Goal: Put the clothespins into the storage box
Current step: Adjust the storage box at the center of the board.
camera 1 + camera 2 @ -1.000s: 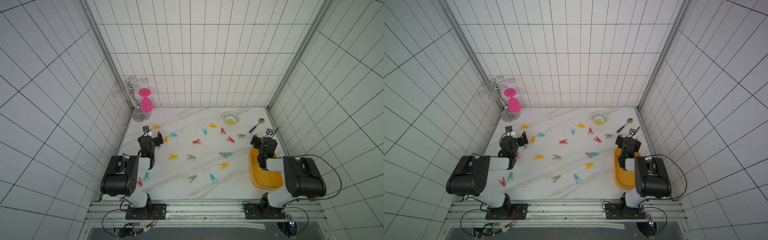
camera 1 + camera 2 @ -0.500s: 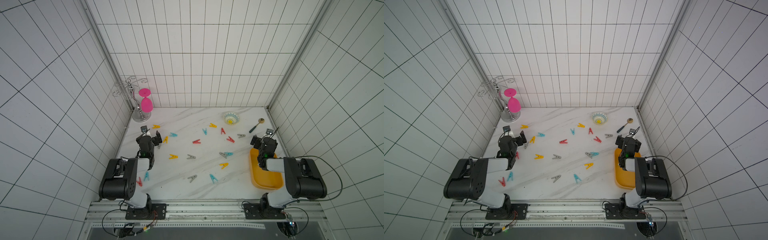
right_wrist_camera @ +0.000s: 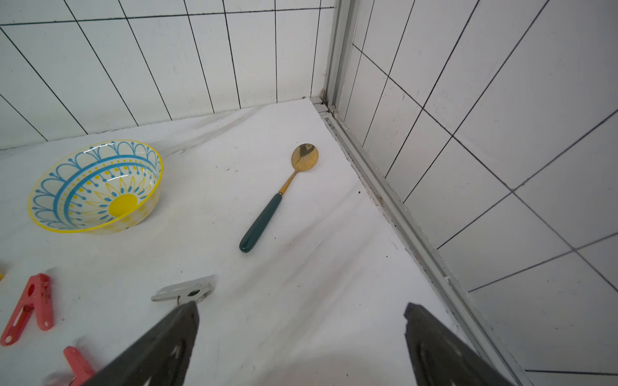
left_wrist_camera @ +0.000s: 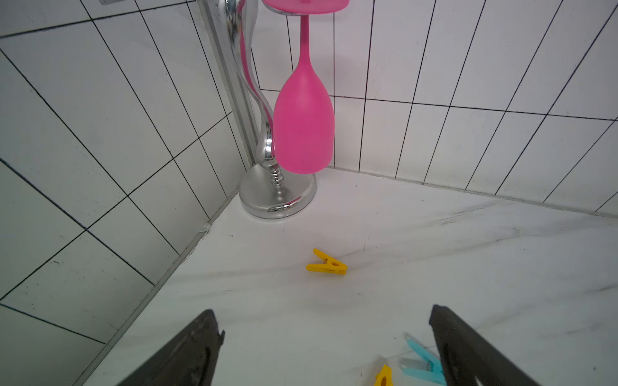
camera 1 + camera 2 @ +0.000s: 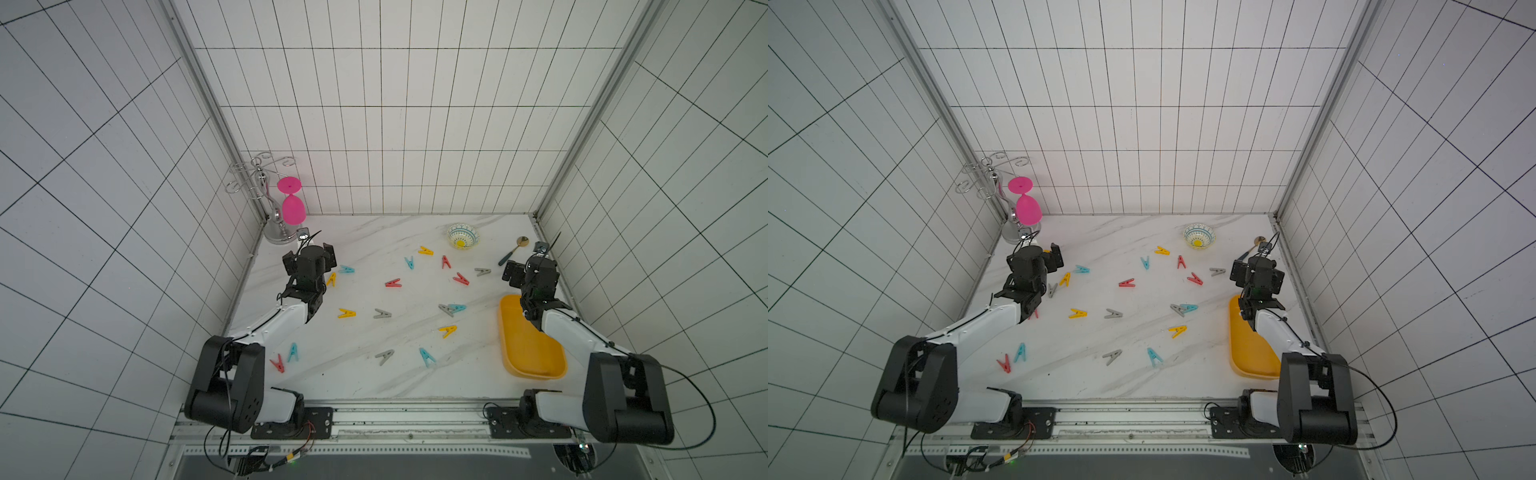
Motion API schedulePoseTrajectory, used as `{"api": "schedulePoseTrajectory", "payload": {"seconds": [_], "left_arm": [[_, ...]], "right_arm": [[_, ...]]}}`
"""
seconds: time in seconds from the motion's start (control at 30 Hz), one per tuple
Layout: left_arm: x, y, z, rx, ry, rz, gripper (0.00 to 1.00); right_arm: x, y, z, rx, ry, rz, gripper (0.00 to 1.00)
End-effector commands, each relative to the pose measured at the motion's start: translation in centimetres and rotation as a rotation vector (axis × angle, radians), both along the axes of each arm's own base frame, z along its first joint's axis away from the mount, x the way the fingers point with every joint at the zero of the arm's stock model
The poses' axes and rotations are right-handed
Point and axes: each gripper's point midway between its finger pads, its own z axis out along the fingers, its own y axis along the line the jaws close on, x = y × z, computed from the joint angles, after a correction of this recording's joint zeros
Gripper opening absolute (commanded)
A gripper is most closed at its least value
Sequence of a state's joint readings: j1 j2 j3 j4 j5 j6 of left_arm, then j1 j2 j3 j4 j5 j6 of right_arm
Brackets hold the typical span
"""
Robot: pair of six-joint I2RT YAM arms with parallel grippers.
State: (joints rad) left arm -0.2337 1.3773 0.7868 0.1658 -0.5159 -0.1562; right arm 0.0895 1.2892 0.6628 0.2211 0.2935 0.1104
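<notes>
Left gripper and right gripper stood wide open, holding nothing.
A yellow clothespin lay just ahead of the left; a grey clothespin lay beside one right finger.

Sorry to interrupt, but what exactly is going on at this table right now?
The job is putting the clothespins into the yellow storage box, but nothing is picked up yet. The left gripper is open above the table, facing a yellow clip. The right gripper is open by a grey clip. The clothespins lie scattered on the table; none shows in the box.
</notes>
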Motion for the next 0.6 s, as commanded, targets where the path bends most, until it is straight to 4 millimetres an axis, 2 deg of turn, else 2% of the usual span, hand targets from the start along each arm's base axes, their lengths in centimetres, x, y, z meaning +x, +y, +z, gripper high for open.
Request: {"api": "schedulePoseTrajectory", "payload": {"seconds": [0.0, 0.1, 0.27, 0.37, 0.5, 0.57], "left_arm": [[-1.8, -0.9, -0.9, -0.023, 0.145, 0.032, 0.99], [-2.6, -1.0, -0.5, -0.13, 0.2, 0.08, 0.99], [-4.2, -2.1, -1.0, -0.234, 0.276, 0.05, 0.99], [-5.7, -3.3, -1.4, -0.314, 0.321, 0.014, 0.98], [-7.9, -3.7, -1.8, -0.348, 0.391, 0.027, 0.98], [-8.7, -3.4, -2.2, -0.339, 0.428, 0.044, 0.98]], "right_arm": [[-2.1, 0.5, -0.7, 0.044, 0.165, -0.026, 0.98], [-3.4, 0.9, -0.4, 0.048, 0.245, -0.028, 0.97], [-5.3, 2.4, 0.1, 0.098, 0.349, -0.016, 0.94], [-6.7, 3.5, 0.3, 0.162, 0.43, -0.022, 0.88], [-9.2, 4.5, 0.7, 0.163, 0.494, -0.045, 0.83], [-10.5, 4.7, 0.3, 0.194, 0.531, -0.056, 0.79]]}}
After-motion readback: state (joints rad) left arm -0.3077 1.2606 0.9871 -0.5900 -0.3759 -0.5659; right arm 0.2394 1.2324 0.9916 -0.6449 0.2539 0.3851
